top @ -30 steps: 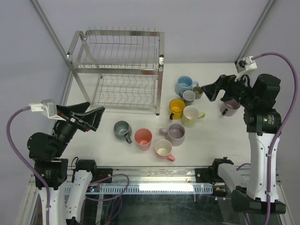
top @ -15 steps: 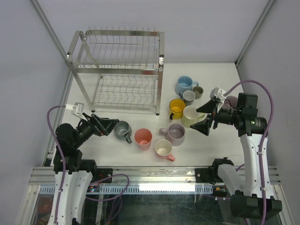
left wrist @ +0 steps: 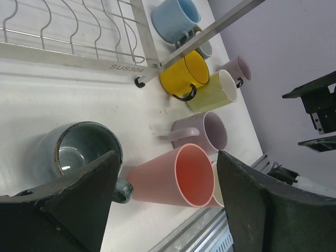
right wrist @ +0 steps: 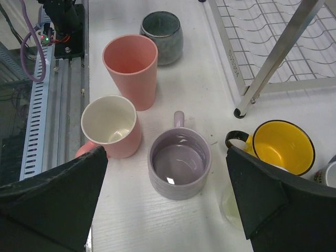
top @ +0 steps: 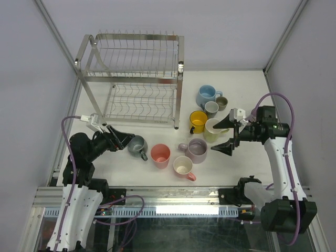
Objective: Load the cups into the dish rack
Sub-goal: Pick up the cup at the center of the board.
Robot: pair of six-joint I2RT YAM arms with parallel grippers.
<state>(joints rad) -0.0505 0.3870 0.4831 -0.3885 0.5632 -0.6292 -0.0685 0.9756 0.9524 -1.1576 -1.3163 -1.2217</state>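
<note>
White links, black joint housings, purple cables (white connector blocks); end effector fingers matte black, wedge-shaped.

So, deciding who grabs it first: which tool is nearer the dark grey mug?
Left. The left tool sits open right beside the dark grey mug, at its left in the top view. The right tool is open far off, beyond the salmon cup and lilac mug.

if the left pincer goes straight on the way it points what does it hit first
Nothing close by; it would most likely pass over the dark grey-green mug, just ahead of the open left pincer; the salmon cup lies beyond.
</note>
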